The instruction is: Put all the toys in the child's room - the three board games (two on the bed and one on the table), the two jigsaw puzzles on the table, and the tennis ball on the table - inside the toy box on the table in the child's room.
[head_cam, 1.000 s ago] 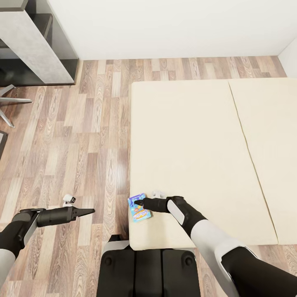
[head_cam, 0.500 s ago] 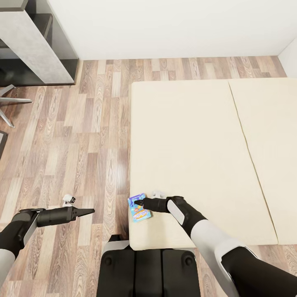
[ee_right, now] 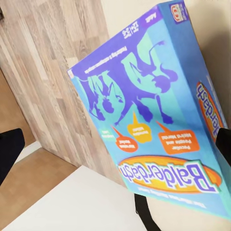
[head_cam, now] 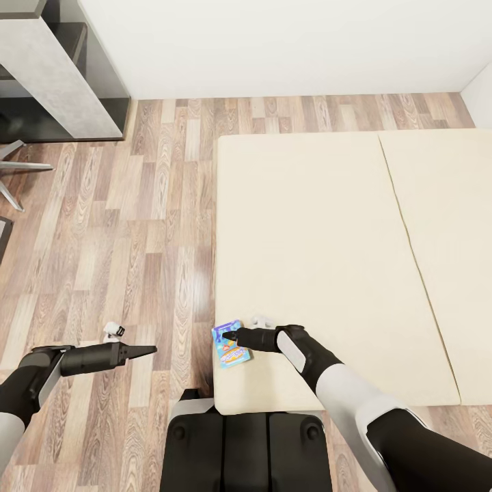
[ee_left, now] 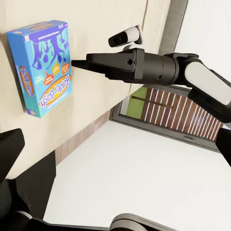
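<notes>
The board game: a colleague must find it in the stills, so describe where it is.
Find the big cream bed beside the wood floor. At its near corner, on the robot's left, the right gripper reaches a small flat box: the board game, bright blue with purple artwork and an orange "Balderdash" logo.

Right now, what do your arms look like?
Both arms have white and black shells. Each end effector is dark and tapers to a point: left end effector, right end effector. A small white camera sits on the right wrist.
</notes>
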Motion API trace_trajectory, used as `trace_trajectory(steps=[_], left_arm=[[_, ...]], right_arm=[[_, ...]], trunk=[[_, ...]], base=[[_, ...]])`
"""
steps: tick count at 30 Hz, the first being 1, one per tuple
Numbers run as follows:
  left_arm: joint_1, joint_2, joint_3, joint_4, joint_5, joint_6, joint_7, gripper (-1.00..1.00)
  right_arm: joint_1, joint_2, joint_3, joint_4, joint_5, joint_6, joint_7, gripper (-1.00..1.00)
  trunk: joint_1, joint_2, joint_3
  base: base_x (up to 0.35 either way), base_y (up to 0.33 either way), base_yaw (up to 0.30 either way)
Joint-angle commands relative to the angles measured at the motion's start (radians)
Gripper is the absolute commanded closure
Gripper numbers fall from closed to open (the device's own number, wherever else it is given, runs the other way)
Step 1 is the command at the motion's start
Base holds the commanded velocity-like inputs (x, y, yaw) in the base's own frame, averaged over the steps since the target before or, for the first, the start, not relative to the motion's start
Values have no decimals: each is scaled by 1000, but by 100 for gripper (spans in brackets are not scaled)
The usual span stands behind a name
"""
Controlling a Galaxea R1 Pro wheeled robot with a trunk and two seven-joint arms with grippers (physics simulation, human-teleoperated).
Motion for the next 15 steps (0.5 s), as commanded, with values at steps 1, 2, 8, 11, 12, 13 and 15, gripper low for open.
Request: trace_trajectory(steps=[1, 2, 8, 11, 12, 13, 15], left_arm=[[0, 0, 0, 0, 0, 11, -4, -100], [0, 0, 0, 0, 0, 12, -4, -100], [0, 1, 0, 0, 0, 12, -4, -100], [1, 1, 1, 0, 0, 13, -4, -100], [0, 1, 1, 0, 0, 13, -4, -100], [0, 1, 1, 0, 0, 13, -4, -100], [0, 1, 1, 0, 0, 13, -4, -100]], right_arm=[[-1, 0, 1, 0, 0, 3, 1, -100], [-1, 0, 1, 0, 0, 3, 1, -100], [-1, 0, 1, 0, 0, 2, 1, -100], [-1, 0, 1, 0, 0, 1, 0, -100], [-1, 0, 1, 0, 0, 0, 0, -100], [-1, 0, 1, 0, 0, 0, 0, -100], [-1, 0, 1, 0, 0, 0, 0, -100]], trunk=[[1, -2, -1], [1, -2, -1], [1, -2, -1], [1, -2, -1], [4, -9, -4], [8, -16, -7], [16, -30, -14]], base=[[0, 0, 0], [0, 0, 0], [0, 0, 0], [0, 0, 0], [0, 0, 0], [0, 0, 0], [0, 0, 0]])
